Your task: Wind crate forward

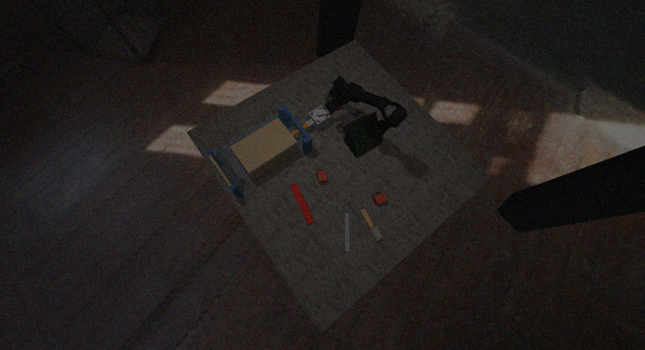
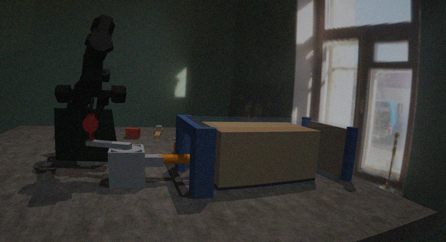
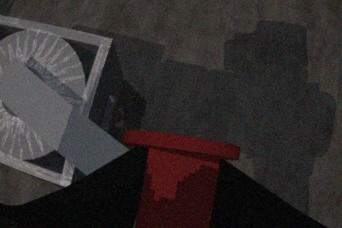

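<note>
Taking twelve o'clock as the top of the overhead view, the end effector (image 1: pixel 334 108) (image 2: pixel 93 110) (image 3: pixel 178 164) is at about two o'clock from the winch (image 1: pixel 314 119) (image 2: pixel 126 170) (image 3: pixel 104 58). It is clenched on the upright red knob (image 2: pixel 90 123) (image 3: pixel 182 144) of the winch handle (image 2: pixel 109 143) (image 3: pixel 89 142), a finger on either side. The handle's grey arm lies over the round, streaked disc on top of the winch (its square key is hidden from sight).

The tan crate (image 1: pixel 263 145) (image 2: pixel 264 156) sits flat at eight o'clock from the winch, just behind the blue frame (image 1: pixel 296 123) (image 2: pixel 202 162); whether its front touches the frame cannot be told. An orange strap (image 1: pixel 299 130) (image 2: pixel 176 158) reaches from the winch side into the frame's opening.

Elsewhere on the counter (image 1: pixel 288 262) (image 2: pixel 249 215) (image 3: pixel 185 7), a small red block (image 1: pixel 322 176) lies at six o'clock from the winch, and another red block (image 1: pixel 380 198) (image 2: pixel 132 133) at five. A long red bar (image 1: pixel 302 203) lies near six o'clock, farther out.
</note>
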`<state>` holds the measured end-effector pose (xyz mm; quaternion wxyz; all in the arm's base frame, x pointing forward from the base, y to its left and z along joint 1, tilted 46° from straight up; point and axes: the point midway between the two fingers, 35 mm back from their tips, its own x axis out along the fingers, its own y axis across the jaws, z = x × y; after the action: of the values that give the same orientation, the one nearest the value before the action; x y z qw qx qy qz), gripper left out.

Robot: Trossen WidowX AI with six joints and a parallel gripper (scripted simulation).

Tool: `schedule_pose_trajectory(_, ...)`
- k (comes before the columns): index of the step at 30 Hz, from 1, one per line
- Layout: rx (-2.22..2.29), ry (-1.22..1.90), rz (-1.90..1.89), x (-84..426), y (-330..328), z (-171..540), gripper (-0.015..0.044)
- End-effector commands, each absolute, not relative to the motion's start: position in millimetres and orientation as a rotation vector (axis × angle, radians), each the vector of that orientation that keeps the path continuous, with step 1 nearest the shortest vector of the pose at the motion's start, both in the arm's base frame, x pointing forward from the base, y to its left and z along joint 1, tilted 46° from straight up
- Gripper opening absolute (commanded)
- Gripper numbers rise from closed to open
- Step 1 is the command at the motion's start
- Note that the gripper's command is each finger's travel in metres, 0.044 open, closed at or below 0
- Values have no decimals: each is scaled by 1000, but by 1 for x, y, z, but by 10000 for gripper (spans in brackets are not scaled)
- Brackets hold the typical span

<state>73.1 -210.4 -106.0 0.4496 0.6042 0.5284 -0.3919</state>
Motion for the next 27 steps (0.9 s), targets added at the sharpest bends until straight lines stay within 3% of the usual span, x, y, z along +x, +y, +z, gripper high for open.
schedule_pose_trajectory(1,1505,1337,-935,74,-205,-118,0)
schedule_pose_trajectory(27,1503,1335,-937,70,-229,-141,0)
